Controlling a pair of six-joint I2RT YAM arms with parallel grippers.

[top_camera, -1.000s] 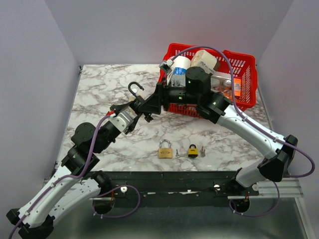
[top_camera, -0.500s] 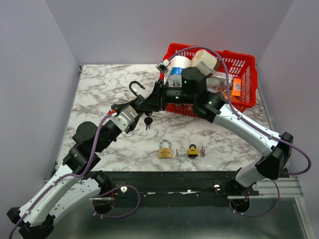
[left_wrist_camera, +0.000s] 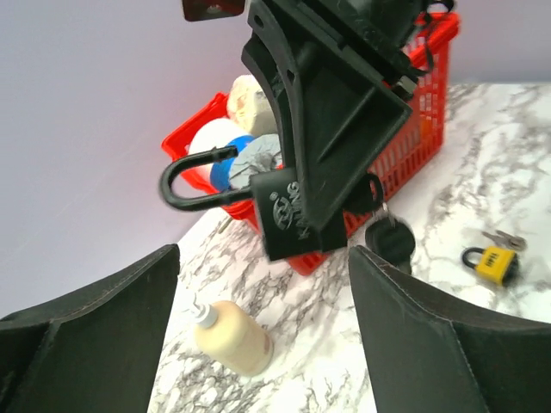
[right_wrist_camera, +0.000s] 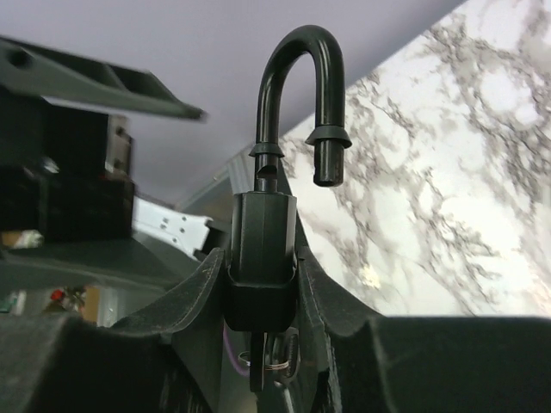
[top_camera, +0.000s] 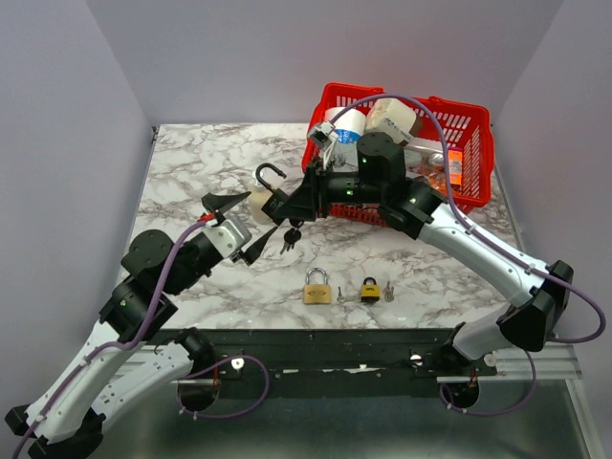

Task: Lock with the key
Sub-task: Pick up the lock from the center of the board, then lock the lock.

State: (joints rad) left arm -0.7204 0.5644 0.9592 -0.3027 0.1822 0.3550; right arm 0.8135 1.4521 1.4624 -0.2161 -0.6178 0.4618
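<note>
Top external view: we see the right claw (top_camera: 287,206) pinching the black padlock (top_camera: 279,199) by its body, held in the air above the worktop (top_camera: 191,163), just to the left of the red basket (top_camera: 478,143). On the right wrist view the shackle (right_wrist_camera: 297,86) is open, its free end out of the body and turned aside. The keys (top_camera: 290,234) hang from the padlock's underside. The left claw (top_camera: 239,225) is spread wide, facing the padlock and not touching it; on the left wrist view its fingers (left_wrist_camera: 103,318) frame the lock from either side. A cream bottle (left_wrist_camera: 232,335) lies on the worktop beneath. Nearer the arm bases lie a brass padlock (top_camera: 317,287) and a small yellow padlock (top_camera: 370,290), side by side.
</note>
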